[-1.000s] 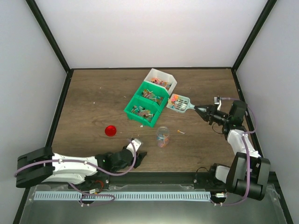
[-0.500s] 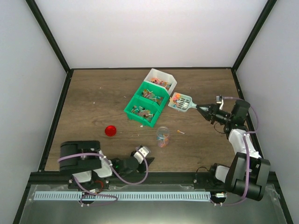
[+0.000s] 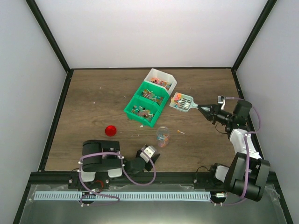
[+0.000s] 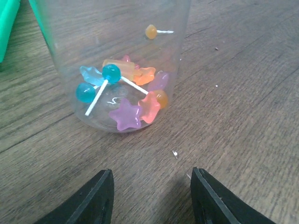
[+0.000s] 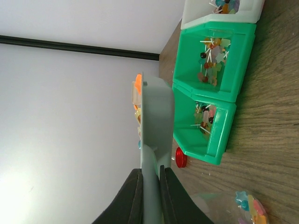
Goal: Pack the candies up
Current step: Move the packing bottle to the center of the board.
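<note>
My right gripper (image 3: 202, 108) is shut on the handle of the pale blue-green scoop (image 3: 181, 102), held level above the table right of the bins; candies (image 3: 176, 99) lie in its head. In the right wrist view the scoop (image 5: 156, 121) is edge-on between my shut fingers (image 5: 133, 198), with candies (image 5: 137, 93) on its far side. A clear jar (image 3: 162, 136) stands at centre front with several candies (image 4: 128, 95) in its bottom. My left gripper (image 3: 150, 154) is open and empty, low on the table just in front of the jar (image 4: 117, 51).
Two green bins (image 3: 145, 105) and a white bin (image 3: 161, 80) hold more sweets at centre back. The round red lid (image 3: 110, 130) lies left of the jar. One loose lollipop (image 3: 180, 132) lies right of the jar. The black frame edge runs along the front.
My left arm has folded in from the far left and its gripper has moved right, up to the jar. My right gripper has drawn the scoop slightly to the right.
</note>
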Motion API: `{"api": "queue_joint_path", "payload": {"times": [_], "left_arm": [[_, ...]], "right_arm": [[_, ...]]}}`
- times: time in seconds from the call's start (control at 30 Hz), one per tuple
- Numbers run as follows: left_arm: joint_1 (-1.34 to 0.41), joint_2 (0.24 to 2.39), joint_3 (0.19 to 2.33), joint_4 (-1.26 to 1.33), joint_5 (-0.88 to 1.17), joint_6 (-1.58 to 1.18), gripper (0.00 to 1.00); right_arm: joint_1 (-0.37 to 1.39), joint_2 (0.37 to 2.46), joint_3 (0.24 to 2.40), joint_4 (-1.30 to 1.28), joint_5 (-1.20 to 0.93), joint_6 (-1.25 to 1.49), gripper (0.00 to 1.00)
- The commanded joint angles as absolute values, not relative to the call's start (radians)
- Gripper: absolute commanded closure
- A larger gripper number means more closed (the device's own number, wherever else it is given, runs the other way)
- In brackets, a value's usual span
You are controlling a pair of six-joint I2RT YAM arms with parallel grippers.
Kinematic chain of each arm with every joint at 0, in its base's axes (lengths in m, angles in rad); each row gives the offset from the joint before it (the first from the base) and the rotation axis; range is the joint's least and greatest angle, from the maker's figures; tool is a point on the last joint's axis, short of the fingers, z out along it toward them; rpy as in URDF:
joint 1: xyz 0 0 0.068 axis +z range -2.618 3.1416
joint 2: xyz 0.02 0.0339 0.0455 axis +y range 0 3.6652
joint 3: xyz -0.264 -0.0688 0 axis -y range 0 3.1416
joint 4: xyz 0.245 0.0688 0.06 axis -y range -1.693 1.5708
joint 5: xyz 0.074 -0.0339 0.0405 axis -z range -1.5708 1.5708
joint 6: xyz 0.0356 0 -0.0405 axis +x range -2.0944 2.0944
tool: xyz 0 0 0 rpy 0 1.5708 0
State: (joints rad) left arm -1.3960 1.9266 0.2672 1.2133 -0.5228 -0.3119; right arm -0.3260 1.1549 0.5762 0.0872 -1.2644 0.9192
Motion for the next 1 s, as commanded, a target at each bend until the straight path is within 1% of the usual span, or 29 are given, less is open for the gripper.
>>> {"api": "queue_joint_path", "payload": {"times": [0.0,0.17,0.33,0.47,0.57,0.97], "left_arm": [[-1.399,1.964,0.283,1.273,-0.574,-0.264,0.53],[-1.399,2.029,0.289,1.410,-0.546,-0.200,0.54],[-1.392,2.070,0.294,1.484,-0.533,-0.152,0.56],[-1.357,2.095,0.303,1.511,-0.513,-0.141,0.56],[-1.328,2.125,0.293,1.580,-0.474,-0.137,0.56],[-1.236,2.166,0.367,1.556,-0.346,-0.129,0.56]], "right_arm": [[-0.343,1.137,0.625,0.060,-1.295,0.882,0.99],[-0.344,1.134,0.628,0.052,-1.297,0.876,0.99],[-0.350,1.136,0.632,0.044,-1.290,0.868,0.99],[-0.351,1.137,0.633,0.044,-1.289,0.866,0.99],[-0.351,1.136,0.632,0.042,-1.290,0.864,0.99],[-0.356,1.139,0.629,0.039,-1.283,0.856,0.99]]}}
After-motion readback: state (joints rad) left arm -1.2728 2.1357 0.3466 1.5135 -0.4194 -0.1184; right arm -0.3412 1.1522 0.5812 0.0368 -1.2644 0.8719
